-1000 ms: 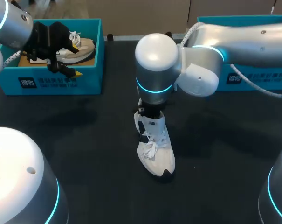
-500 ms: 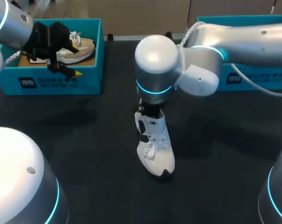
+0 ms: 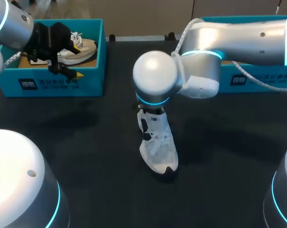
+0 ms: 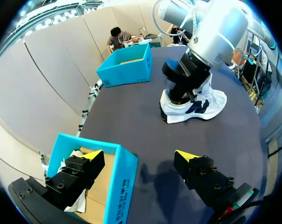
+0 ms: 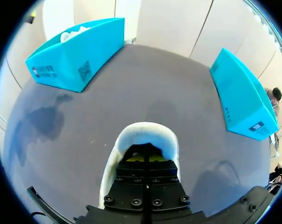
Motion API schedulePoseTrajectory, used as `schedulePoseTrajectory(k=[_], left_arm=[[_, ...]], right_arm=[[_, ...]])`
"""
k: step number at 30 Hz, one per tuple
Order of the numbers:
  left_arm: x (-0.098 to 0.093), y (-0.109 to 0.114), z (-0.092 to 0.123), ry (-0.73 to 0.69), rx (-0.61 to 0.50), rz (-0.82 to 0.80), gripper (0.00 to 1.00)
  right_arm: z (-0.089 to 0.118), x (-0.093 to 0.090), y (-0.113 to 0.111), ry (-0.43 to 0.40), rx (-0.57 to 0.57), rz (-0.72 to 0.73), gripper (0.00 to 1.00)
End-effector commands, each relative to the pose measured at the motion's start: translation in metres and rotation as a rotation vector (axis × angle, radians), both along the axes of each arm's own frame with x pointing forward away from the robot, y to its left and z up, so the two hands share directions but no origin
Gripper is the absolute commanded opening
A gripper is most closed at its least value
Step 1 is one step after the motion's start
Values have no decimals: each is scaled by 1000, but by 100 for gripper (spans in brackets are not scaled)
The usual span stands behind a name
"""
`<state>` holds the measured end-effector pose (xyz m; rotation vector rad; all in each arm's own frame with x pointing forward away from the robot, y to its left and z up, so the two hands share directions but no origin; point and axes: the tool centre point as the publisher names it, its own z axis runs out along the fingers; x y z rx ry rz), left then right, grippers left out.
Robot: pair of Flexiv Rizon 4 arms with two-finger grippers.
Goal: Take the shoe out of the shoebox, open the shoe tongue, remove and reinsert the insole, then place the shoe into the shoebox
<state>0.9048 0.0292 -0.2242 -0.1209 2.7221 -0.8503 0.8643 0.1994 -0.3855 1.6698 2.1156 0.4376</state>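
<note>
A white sneaker with dark side marks (image 3: 158, 147) stands on the black table near the middle, toe toward me. My right gripper (image 5: 145, 159) is pushed down into its heel opening, shut, with the yellow tips together inside the white collar (image 5: 145, 133). What the tips touch inside is hidden. In the left wrist view the same sneaker (image 4: 196, 102) lies ahead with the right arm's black wrist on it. My left gripper (image 3: 78, 61) hangs open over the left shoebox (image 3: 62, 83), its fingers either side of the box's front wall (image 4: 120, 186).
A beige and white shoe (image 3: 84, 47) lies in the left shoebox. A second blue shoebox (image 3: 257, 78) stands at the back right, behind the right arm. My arms' white bases fill the near corners.
The right arm's wrist has swung a little left, and the sneaker has rolled slightly under it, its laces now less in view. The left arm has not moved.
</note>
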Motion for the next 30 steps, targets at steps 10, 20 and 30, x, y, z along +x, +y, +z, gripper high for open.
schedulePoseTrajectory(k=[10, 20, 30], left_arm=[[-1, 0, 0, 0, 4, 2, 100], [-1, 0, 0, 0, 4, 2, 100], [-1, 0, 0, 0, 4, 2, 100]], right_arm=[[-46, -6, 7, 129, 36, -1, 0], [-51, -35, -4, 278, 15, 8, 0], [-63, -66, -12, 395, 35, -9, 0]])
